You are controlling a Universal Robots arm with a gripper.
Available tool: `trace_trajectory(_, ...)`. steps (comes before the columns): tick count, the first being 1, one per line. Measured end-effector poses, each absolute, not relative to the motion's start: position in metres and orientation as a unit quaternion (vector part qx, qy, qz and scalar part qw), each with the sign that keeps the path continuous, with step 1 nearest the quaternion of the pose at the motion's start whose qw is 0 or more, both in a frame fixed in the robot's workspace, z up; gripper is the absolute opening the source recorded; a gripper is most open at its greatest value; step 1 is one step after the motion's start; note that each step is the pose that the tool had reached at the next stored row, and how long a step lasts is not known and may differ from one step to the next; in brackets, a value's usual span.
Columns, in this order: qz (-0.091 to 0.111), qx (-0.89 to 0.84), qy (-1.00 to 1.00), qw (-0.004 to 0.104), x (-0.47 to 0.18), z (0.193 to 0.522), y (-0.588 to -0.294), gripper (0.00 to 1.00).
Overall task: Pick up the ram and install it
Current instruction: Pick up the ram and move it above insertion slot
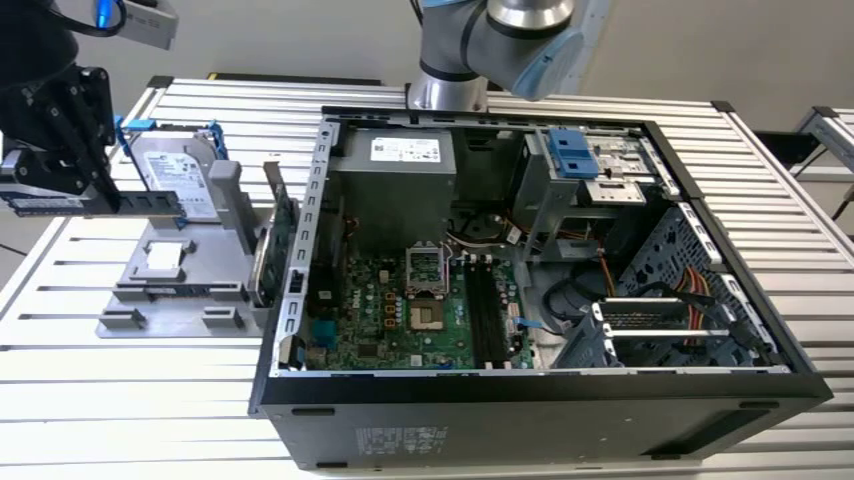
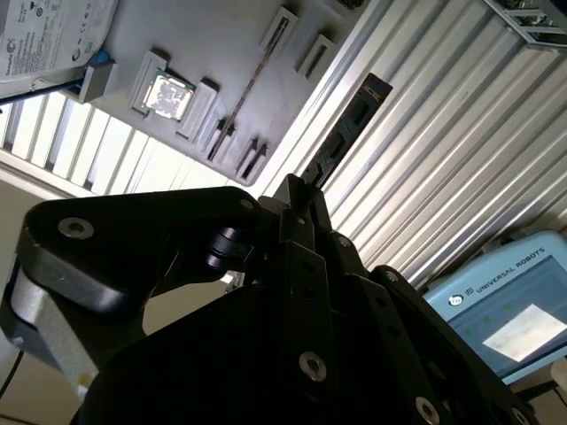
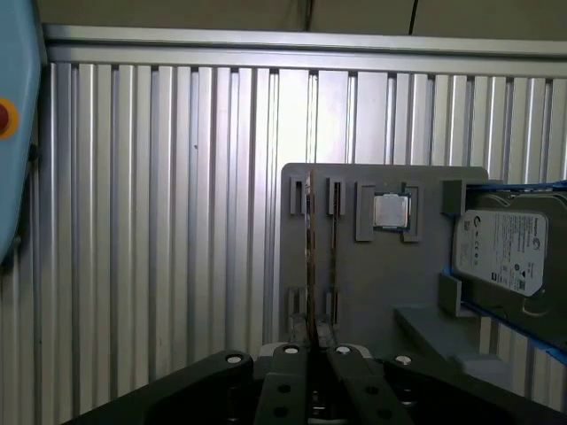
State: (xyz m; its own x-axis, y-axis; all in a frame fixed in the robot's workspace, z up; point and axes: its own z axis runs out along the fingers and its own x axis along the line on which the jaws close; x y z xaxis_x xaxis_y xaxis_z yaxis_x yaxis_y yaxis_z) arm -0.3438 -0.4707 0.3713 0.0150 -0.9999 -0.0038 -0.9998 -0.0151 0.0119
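an open computer case (image 1: 534, 400) lies on the slatted metal table (image 1: 134, 420) with its motherboard (image 1: 387, 310) exposed. the long black memory slots (image 1: 487, 315) run near to far beside the bare processor socket (image 1: 424, 268). on the exterior view's left of the case sits a grey fixture (image 1: 174, 300). it carries a silver hard drive with blue rails (image 1: 174, 170) at its far end and a small processor chip (image 1: 163, 258) in the middle. a green expansion card (image 1: 267, 255) stands on edge at its right, just beside the case's left wall (image 1: 316, 190). that card and that wall stand between the ram and the motherboard. a pale blue pendant (image 2: 523, 301) shows past the table's edge in the second wrist view.

the gripper (image 1: 96, 190) hangs over the far left part of the fixture, its fingers clamped on the ram (image 1: 40, 204). the ram is held in the air above the fixture, in front of the hard drive and well apart from the memory slots. it is a slim, flat, blue-green stick with a paler patch along it, held level and lengthwise left to right. in the first wrist view it shows edge-on as a thin line rising from between the fingertips. in the second wrist view it is a dark strip reaching out past them.
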Motion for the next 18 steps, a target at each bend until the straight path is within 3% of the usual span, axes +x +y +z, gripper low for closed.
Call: trace_trajectory(18, -0.006, 0.712, -0.702, 0.003, -0.315, 0.372, -0.471, 0.0)
